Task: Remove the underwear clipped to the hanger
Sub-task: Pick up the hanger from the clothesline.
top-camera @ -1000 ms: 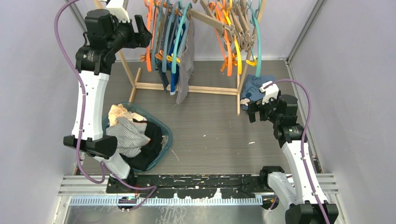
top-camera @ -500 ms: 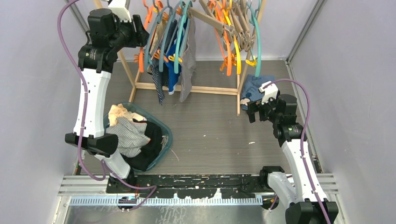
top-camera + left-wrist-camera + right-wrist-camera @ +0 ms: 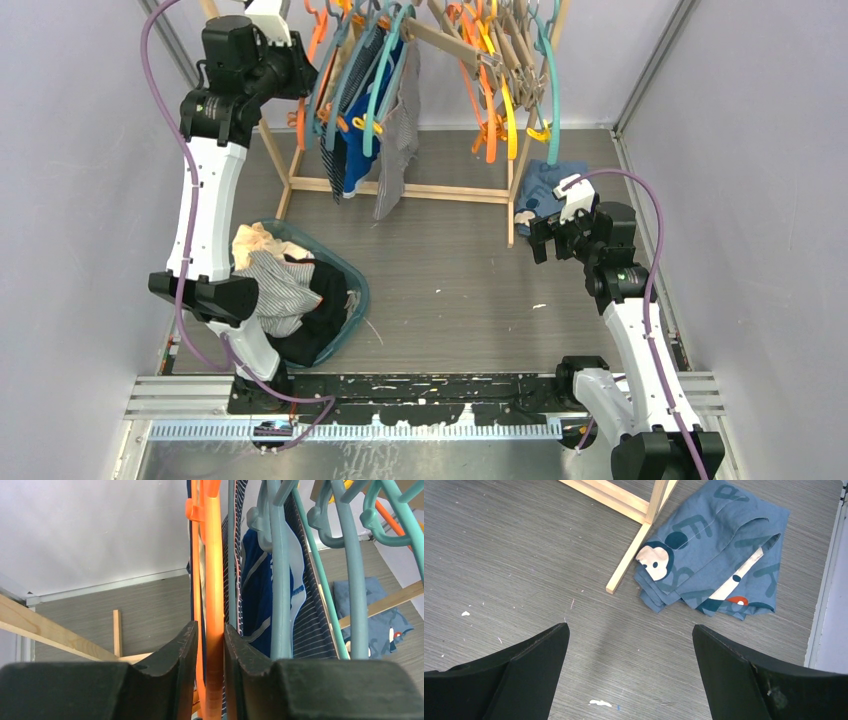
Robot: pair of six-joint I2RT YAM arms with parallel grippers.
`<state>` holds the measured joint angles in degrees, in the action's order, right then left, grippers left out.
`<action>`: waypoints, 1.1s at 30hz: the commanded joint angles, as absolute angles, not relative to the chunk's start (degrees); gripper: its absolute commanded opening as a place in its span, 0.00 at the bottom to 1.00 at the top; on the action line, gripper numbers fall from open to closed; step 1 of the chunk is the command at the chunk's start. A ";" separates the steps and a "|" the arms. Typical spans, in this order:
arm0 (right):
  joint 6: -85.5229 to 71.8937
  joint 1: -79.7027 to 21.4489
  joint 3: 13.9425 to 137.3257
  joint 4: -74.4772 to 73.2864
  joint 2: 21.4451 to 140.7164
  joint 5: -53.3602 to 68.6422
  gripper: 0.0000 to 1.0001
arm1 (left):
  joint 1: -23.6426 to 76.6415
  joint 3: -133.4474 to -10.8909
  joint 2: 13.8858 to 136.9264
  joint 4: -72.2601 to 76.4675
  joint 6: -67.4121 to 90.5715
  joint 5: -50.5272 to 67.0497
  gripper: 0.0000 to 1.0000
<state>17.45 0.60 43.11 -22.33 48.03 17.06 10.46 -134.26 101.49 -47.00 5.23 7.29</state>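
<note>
Most of the job looks undone. Underwear (image 3: 352, 165) hangs clipped on hangers at the far-left end of the wooden rack (image 3: 450, 192): a navy pinstriped pair (image 3: 310, 625), a bright blue pair (image 3: 252, 580) and a grey pair (image 3: 398, 165), side by side. A basket (image 3: 360, 290) on the counter (image 3: 460, 280) at near left holds a heap of clothes, beige, striped and black, so I judge that some pieces are already off.

My left arm (image 3: 205, 200) stretches high and far to the rack, with its wrist level with the hangers. Its jaws are narrow, pinched on an orange hanger (image 3: 214, 605), and the clipped underwear is just right of it.

My right arm (image 3: 625, 300) sits low at the right, elbow bent, wrist pointing down at the counter. Its jaws are spread wide and hold nothing. Just beyond them a blue cartoon-print garment (image 3: 719, 555) lies folded by the rack's foot.
</note>
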 commanded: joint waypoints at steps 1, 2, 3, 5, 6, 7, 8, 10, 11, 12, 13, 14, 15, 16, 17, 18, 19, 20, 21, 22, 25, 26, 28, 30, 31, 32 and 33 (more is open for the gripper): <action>17.97 0.88 43.49 -20.54 48.18 17.58 1.00 | 10.63 -136.58 99.70 -43.85 5.34 6.82 0.23; 18.01 0.88 43.50 -20.63 48.24 17.58 1.00 | 10.59 -136.30 99.29 -43.59 5.36 6.40 0.20; 18.01 0.88 43.51 -20.64 48.25 17.58 1.00 | 10.63 -135.99 98.81 -43.19 5.36 5.99 0.18; 18.10 0.88 43.41 -20.65 48.25 17.51 1.00 | 10.63 -135.42 97.66 -42.18 5.23 4.29 0.11; 18.10 0.88 43.42 -20.65 48.25 17.49 1.00 | 10.57 -135.09 97.08 -41.69 5.08 3.45 0.08; 18.23 0.88 43.31 -20.64 48.18 17.50 1.00 | 10.63 -134.74 96.49 -41.21 4.83 2.52 0.05; 18.54 0.88 42.89 -20.32 48.15 17.34 1.00 | 10.61 -134.43 96.04 -40.74 4.57 1.51 0.01; 18.80 0.88 42.97 -20.69 48.56 17.15 1.00 | 10.61 -133.70 94.85 -39.61 3.89 -0.28 0.00; 18.67 0.88 43.20 -20.86 48.87 17.33 1.00 | 10.61 -133.27 94.29 -38.85 3.46 -1.10 0.00; 18.64 0.89 43.26 -20.98 48.92 17.50 1.00 | 10.62 -132.83 93.69 -38.20 3.08 -1.76 0.00; 18.59 0.88 43.24 -20.96 48.95 17.65 1.00 | 10.63 -132.45 93.23 -37.54 2.58 -2.10 0.00; 18.62 0.90 43.20 -20.99 48.87 17.66 1.00 | 10.62 -132.11 92.80 -37.02 2.12 -2.42 0.00; 18.59 0.88 43.16 -20.94 48.69 17.67 1.00 | 10.63 -131.99 92.47 -36.68 1.68 -2.63 0.00; 18.63 0.88 43.17 -20.88 48.63 17.67 1.00 | 10.63 -132.06 92.24 -36.44 1.27 -2.73 0.00; 18.63 0.88 43.09 -20.90 48.54 17.74 1.00 | 10.59 -132.07 92.02 -36.42 0.74 -2.89 0.00; 18.63 0.88 43.08 -20.90 48.52 17.75 1.00 | 10.63 -132.12 91.80 -36.40 0.18 -3.01 0.00; 18.63 0.88 43.07 -20.92 48.52 17.70 1.00 | 10.63 -132.05 91.55 -36.43 -0.47 -3.14 0.00; 18.61 0.88 43.04 -20.90 48.50 17.74 1.00 | 10.63 -131.77 91.31 -36.45 -1.09 -3.24 0.00; 18.70 0.88 43.06 -20.92 48.45 17.75 1.00 | 10.62 -131.39 90.92 -36.42 -1.81 -3.43 0.00; 18.66 0.88 43.07 -20.92 48.43 17.82 1.00 | 10.58 -130.73 90.34 -36.28 -2.50 -3.69 0.00; 18.71 0.88 43.11 -20.90 48.43 17.84 1.00 | 10.58 -127.89 88.59 -35.32 -4.23 -4.35 0.00; 18.72 0.88 43.10 -20.89 48.44 17.84 1.00 | 10.61 -127.04 88.02 -34.91 -4.64 -4.53 0.00; 18.71 0.88 43.11 -20.88 48.44 17.86 1.00 | 10.62 -125.34 86.90 -34.10 -5.23 -4.75 0.00; 18.72 0.88 43.07 -20.87 48.43 17.92 1.00 | 10.68 -124.39 86.14 -34.09 -5.36 -4.60 0.00; 18.68 0.88 43.08 -20.85 48.43 17.93 1.00 | 10.59 -123.91 85.67 -34.19 -5.36 -4.55 0.00; 18.67 0.88 43.09 -20.90 48.42 17.89 1.00 | 10.64 -123.35 85.14 -34.19 -5.21 -4.44 0.00; 18.71 0.88 43.07 -20.97 48.50 17.92 1.00 | 10.64 -122.52 84.71 -34.23 -5.07 -4.19 0.00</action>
<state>18.11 0.60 42.59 -22.37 49.15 17.10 10.50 -123.66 88.68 -40.05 -3.75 -3.77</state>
